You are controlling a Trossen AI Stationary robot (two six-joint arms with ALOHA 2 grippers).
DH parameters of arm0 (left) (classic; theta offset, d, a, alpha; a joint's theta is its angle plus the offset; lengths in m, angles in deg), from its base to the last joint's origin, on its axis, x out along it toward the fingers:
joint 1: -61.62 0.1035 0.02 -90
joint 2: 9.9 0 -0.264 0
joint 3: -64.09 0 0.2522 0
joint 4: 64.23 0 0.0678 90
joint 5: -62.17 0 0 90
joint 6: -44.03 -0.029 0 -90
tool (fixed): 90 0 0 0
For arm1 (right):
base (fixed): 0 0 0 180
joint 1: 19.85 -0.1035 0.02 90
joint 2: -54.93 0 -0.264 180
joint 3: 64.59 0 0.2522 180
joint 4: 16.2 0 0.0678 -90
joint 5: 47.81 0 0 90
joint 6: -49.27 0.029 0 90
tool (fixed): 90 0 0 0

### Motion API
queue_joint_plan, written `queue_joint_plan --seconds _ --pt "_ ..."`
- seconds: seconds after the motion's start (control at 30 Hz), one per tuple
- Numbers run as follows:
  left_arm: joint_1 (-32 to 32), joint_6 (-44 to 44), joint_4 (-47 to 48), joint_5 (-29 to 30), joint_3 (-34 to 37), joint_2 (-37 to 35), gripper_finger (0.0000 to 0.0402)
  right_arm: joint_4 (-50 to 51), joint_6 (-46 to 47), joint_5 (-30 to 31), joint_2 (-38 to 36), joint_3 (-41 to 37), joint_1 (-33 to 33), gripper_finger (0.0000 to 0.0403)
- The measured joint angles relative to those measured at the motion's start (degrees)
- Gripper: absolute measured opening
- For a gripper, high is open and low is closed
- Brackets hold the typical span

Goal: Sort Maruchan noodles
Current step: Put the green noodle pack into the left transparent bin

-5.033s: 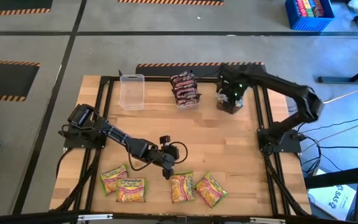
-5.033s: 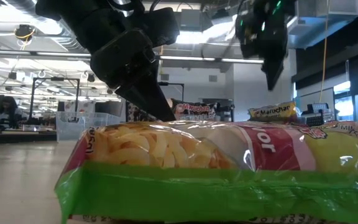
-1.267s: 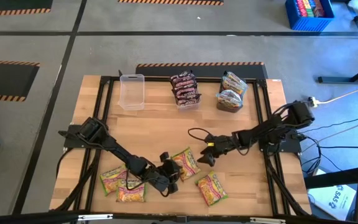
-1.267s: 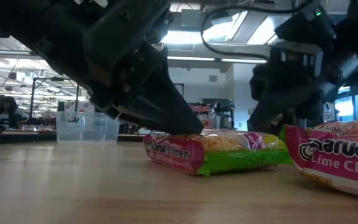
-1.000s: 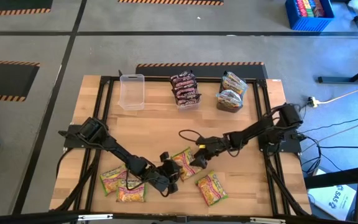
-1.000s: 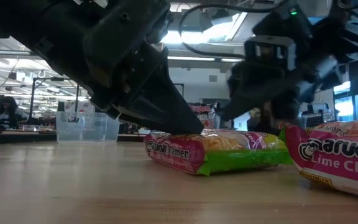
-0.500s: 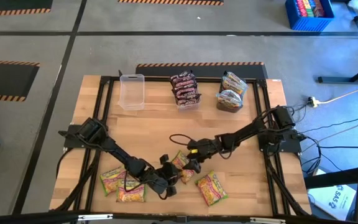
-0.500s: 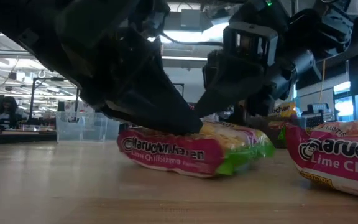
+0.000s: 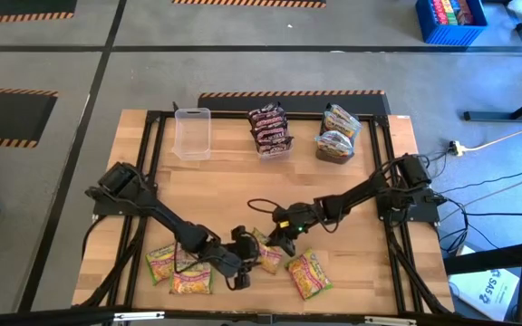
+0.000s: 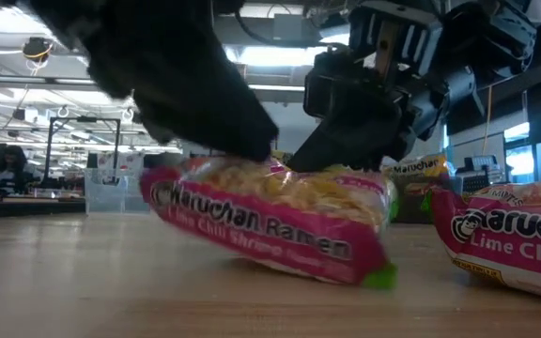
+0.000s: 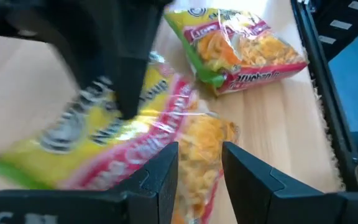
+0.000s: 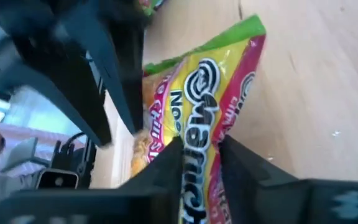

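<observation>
A yellow-green and pink Maruchan noodle packet (image 9: 265, 256) is held in my right gripper near the table's front middle. My left gripper (image 9: 243, 260) is part open beside it on the left, and my right gripper (image 9: 282, 243) is shut on it from the right. In the low view the packet (image 10: 270, 225) slants, its left end up. Three more packets of the same kind lie flat: two at the front left (image 9: 166, 263) (image 9: 191, 281) and one at the right (image 9: 308, 274). My left gripper has its two fingers part open at one end of the packet (image 11: 199, 146), coming nearly level from the table's left. That end is raised, and the packet slopes down away from the fingers. My right gripper pinches the packet's opposite end (image 12: 202, 140) between its two fingers, slanting down from the table's right. The packet's low corner (image 10: 378, 275) is at or just above the table.
Along the far edge stand a clear tub (image 9: 192, 133), a tub of dark maroon packets (image 9: 270, 129) and a dark tub holding lighter packets (image 9: 338, 136). The middle of the wooden table top (image 9: 234, 190) is bare.
My right gripper has moved toward the table's left and near edge to the packet and shut on its end. The packet has slid a little toward the near edge, and its left end has risen, so it now slants.
</observation>
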Motion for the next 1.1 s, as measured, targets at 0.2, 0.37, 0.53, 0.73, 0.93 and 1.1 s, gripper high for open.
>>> queue_joint_plan --seconds 0.2,0.37,0.53,0.73,0.93,1.1 --pt "-0.02 2.06 7.64 -2.08 -0.02 -6.71 0.0119 -0.21 -4.71 0.9 -0.02 0.12 -0.42 0.0018" --pt "-0.01 1.82 10.21 -1.8 -0.04 -10.79 0.0119 -0.05 -9.31 1.38 -0.02 2.15 -1.25 0.0003" --pt "1.28 1.24 10.56 1.23 -0.07 -12.26 0.012 1.48 -15.25 3.56 -0.04 4.57 -2.99 0.0003" --pt "3.62 2.66 12.14 -3.84 -0.09 -14.73 0.0159 3.6 -23.87 13.18 -0.04 7.27 -6.76 0.0002" --pt "6.33 5.5 12.77 -19.05 -0.13 -14.91 0.0218 10.28 -30.27 20.14 -0.04 11.7 -10.3 0.0001" --pt "7.58 7.76 15.41 -21.76 -0.17 -14.74 0.0235 16.39 -33.12 23.76 -0.04 16.07 -12.16 0.0001"
